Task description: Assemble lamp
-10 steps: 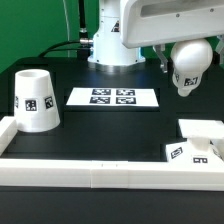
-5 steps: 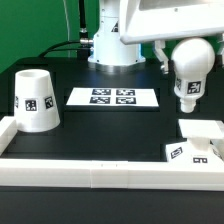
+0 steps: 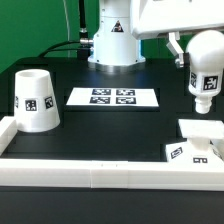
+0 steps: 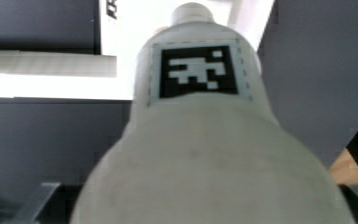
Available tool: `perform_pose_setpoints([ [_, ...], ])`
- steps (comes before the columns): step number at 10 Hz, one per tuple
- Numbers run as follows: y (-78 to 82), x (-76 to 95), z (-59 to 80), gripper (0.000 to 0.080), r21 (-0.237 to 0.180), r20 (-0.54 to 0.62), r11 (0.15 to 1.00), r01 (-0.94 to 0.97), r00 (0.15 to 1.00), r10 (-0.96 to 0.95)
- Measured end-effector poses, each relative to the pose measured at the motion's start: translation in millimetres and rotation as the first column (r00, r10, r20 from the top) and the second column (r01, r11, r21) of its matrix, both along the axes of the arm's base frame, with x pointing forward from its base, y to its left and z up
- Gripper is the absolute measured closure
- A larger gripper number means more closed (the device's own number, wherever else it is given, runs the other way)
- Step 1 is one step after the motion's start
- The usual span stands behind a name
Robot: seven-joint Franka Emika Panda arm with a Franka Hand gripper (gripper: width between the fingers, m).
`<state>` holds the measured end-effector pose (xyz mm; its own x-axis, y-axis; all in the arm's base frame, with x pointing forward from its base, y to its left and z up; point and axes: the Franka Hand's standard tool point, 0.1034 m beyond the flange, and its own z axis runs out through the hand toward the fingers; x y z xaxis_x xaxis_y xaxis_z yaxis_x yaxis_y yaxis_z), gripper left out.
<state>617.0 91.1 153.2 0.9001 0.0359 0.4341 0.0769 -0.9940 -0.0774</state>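
In the exterior view, the tapered shade (image 3: 35,100) stands at the left middle of the frame with its wide mouth down on the black bench (image 3: 110,135), a square tag facing the camera. A white rail (image 3: 100,172) runs along the lower edge in front of it. In the centre lies the marker board (image 3: 113,97), flat and apart from the shade, and behind it at the upper centre rises the arm's white pedestal (image 3: 112,35). At the upper right, the hand (image 3: 200,50) is closed on the bulb (image 3: 205,72). The bulb hangs directly below the hand, off the bench, roughly upright with its narrow end pointing down and a tag on its side. At the lower right, the flat square base (image 3: 200,140) rests on the bench by the rail. It sits under the bulb in the frame, with dark bench showing between them, so the two do not touch. In the wrist view the bulb (image 4: 194,140) fills most of the frame and runs away from the camera, its tag plainly visible. The fingers are largely hidden behind it.
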Motion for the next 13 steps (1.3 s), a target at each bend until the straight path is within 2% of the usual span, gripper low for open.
perform_pose_setpoints([
  [2, 1.9, 1.3, -2.6, 0.0222, -0.012, 0.002, 1.000, -0.027, 1.000, 0.027],
  [5, -1.7, 16.2, -9.1, 0.0222, -0.024, 0.006, 0.999, -0.048, 0.999, 0.049],
  [7, -2.8, 15.9, -15.1, 0.0222, -0.025, -0.002, 0.999, -0.048, 0.999, 0.048],
  [13, -8.3, 22.8, -16.8, 0.0222, -0.031, 0.043, 0.999, -0.039, 0.998, 0.040],
])
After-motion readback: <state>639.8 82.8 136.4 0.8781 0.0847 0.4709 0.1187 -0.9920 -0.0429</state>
